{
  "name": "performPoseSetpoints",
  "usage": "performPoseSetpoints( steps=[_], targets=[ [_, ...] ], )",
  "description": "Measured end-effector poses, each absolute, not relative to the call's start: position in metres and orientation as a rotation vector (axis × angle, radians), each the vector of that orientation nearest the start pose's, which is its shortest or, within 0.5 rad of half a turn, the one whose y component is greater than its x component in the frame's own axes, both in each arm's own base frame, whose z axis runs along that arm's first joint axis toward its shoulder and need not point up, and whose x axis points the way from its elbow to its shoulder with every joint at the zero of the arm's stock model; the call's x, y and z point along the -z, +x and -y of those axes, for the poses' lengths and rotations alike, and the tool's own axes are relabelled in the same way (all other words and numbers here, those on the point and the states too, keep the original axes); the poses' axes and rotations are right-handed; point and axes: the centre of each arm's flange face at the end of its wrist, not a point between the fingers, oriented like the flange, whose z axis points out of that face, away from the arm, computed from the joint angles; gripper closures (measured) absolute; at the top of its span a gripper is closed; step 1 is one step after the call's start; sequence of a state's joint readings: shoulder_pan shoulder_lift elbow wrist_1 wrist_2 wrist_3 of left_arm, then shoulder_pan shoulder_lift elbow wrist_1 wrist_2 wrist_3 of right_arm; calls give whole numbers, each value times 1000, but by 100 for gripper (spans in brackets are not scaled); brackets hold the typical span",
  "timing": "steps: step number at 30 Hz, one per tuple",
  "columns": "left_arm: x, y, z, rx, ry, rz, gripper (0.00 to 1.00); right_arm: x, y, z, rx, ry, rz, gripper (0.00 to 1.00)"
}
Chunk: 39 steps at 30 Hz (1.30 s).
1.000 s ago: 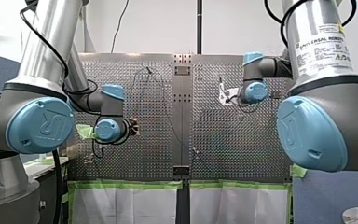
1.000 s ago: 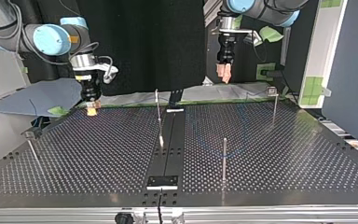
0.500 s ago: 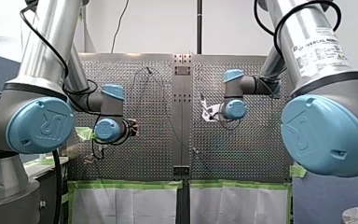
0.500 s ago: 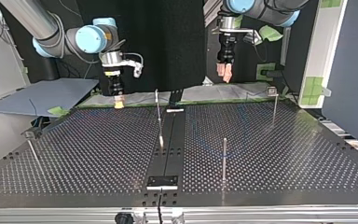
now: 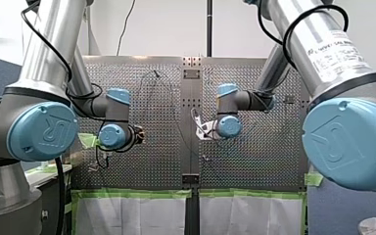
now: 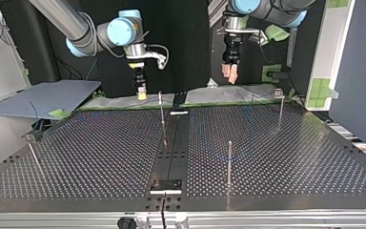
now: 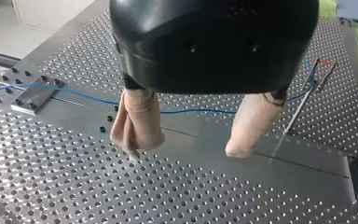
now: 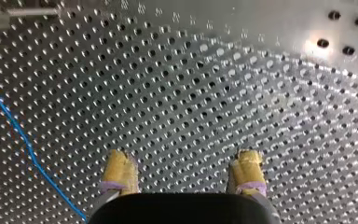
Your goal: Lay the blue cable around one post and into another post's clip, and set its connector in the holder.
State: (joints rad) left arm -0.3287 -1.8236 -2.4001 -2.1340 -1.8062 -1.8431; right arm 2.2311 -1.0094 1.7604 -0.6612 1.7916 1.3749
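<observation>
**Cable.** One blue cable. It lies loose and flat on the perforated desk, and neither arm holds it. In the left wrist view it runs ahead of the beige pads, over a small plate and on toward a thin post. Whether it rounds that post cannot be told. In the right wrist view it passes just beside the yellow pads, outside them. The connector and the holder cannot be made out with certainty.

**Jaws.** Two sets. My left arm's jaws are spread and empty. My right arm's jaws are likewise spread and empty.

**Posts.** Four, counted in the top view:
- The centre post.
- A plain post at its 4 o'clock.
- A clip-headed post at its 3 o'clock.
- A far-side post at its 8 o'clock.

My right arm's jaws hang at the centre post's 10 o'clock. My left arm's jaws hang at its 2 o'clock, well above the desk.

**Handling (judgement).**
- The cable is thin, light and limp, so it probably sags between supports.
- It probably slides through a slack pinch.
- Take hold across its width on a straight run clear of the posts.
- Keep light tension while routing it.
</observation>
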Motion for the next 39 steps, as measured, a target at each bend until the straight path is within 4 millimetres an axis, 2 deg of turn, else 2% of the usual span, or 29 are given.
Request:
performPoseSetpoints(
  steps=[15, 22, 26, 39],
  targets=[
    [-119, 322, 221, 219, -162, -1666, 0, -140, 493, 342, -1306, 1687, 845, 0],
    [-117, 320, 216, 168, -184, -1680, 0, -113, 510, 309, -1282, 1711, 849, 0],
    [-117, 319, 212, 141, -205, -1683, 0, -104, 516, 289, -1265, 1731, 858, 0],
    [-116, 318, 211, 144, -219, -1696, 0, -101, 544, 223, -1312, 1787, 797, 0]
  ],
)
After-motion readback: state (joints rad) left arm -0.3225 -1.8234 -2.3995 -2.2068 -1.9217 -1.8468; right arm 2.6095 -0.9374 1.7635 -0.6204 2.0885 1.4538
